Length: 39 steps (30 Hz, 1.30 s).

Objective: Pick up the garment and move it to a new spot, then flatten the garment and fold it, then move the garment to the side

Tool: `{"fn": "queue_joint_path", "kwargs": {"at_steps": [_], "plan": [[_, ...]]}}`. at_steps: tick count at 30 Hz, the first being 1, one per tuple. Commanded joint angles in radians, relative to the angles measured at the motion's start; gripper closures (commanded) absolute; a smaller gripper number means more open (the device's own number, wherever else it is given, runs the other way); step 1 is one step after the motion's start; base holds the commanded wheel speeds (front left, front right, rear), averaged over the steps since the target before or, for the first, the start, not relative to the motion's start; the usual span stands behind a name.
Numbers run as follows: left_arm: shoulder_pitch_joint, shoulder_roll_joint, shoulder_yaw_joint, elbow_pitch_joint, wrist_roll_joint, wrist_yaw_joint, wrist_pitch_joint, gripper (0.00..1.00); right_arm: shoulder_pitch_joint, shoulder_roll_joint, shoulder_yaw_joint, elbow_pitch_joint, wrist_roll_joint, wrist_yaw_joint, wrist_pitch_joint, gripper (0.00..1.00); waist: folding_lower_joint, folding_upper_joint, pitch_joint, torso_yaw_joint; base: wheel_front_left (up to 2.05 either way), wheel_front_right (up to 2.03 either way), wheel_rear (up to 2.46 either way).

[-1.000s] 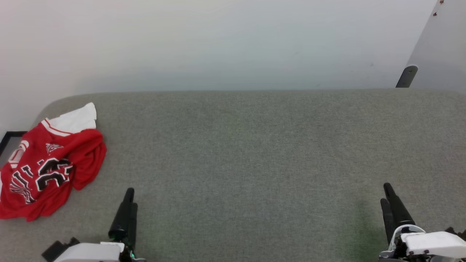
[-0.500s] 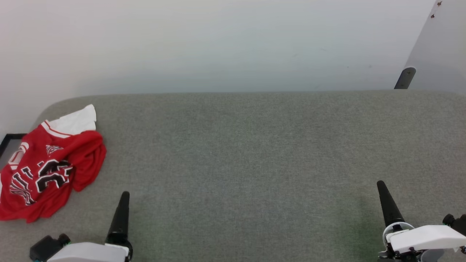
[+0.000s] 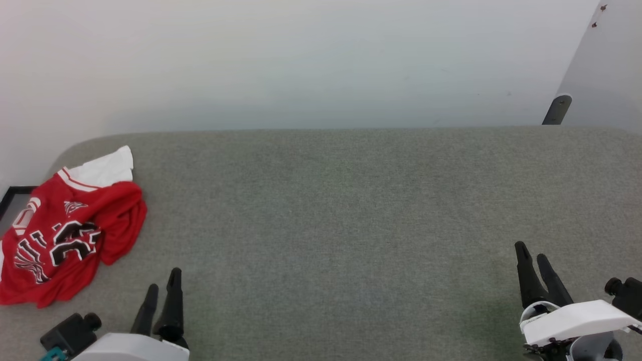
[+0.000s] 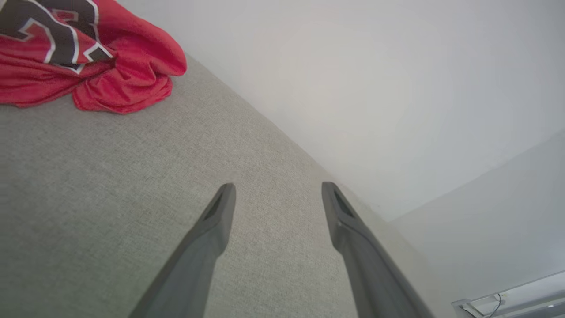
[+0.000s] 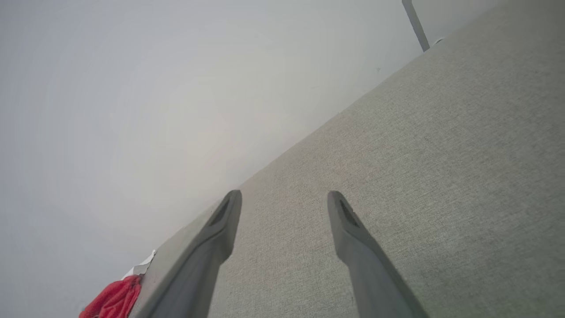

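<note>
The garment [image 3: 65, 230] is seen crumpled at the left edge of the surface [image 3: 351, 210]. The left fingers [image 3: 173, 301] and right fingers [image 3: 526, 278] are held wide, empty, for pickup

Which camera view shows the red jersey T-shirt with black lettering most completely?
The head view: the crumpled red jersey T-shirt shows nearly whole, with white sleeve and black lettering. The left wrist view gives one red end with some lettering; the right wrist view, a small red corner.

One garment [image 3: 65, 235], one table [image 3: 351, 200]. Two grippers in frame, left gripper [image 3: 163, 281] and right gripper [image 3: 531, 251], one pair of jaws each.
</note>
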<state>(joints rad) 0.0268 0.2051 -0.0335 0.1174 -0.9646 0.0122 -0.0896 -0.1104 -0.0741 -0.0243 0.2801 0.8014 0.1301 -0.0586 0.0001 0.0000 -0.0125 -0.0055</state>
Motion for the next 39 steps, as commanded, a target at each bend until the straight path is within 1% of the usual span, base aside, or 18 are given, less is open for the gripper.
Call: {"fn": "queue_joint_path", "kwargs": {"at_steps": [1, 7, 16, 28, 39], "plan": [[-0.003, 0.013, -0.005, -0.018, 0.041, 0.007, -0.009, 0.00, -0.015, 0.002, -0.004, -0.019, -0.042, 0.000, -0.007, 0.00, 0.0000, 0.0000, -0.001, 0.001, 0.00, 0.00, 0.00], [0.004, 0.023, -0.010, -0.037, 0.148, 0.012, -0.028, 0.00, -0.008, 0.007, -0.013, -0.035, -0.139, 0.001, -0.015, 0.00, 0.0000, 0.0000, -0.003, 0.003, 0.00, 0.00, 0.00], [0.016, 0.025, 0.001, -0.066, 0.266, -0.002, -0.053, 0.00, 0.000, 0.012, -0.020, -0.053, -0.256, 0.001, -0.028, 0.00, 0.0000, 0.0000, -0.005, 0.006, 0.00, 0.00, 0.00], [0.035, 0.016, 0.016, -0.099, 0.406, -0.025, -0.083, 0.00, 0.007, 0.018, -0.024, -0.073, -0.382, 0.001, -0.047, 0.00, 0.0000, 0.0000, -0.007, 0.004, 0.00, 0.00, 0.00], [0.048, 0.007, 0.025, -0.116, 0.514, -0.051, -0.108, 0.00, 0.008, 0.021, -0.025, -0.081, -0.474, 0.001, -0.066, 0.00, 0.0000, 0.0000, -0.009, 0.001, 0.00, 0.00, 0.00]]}}
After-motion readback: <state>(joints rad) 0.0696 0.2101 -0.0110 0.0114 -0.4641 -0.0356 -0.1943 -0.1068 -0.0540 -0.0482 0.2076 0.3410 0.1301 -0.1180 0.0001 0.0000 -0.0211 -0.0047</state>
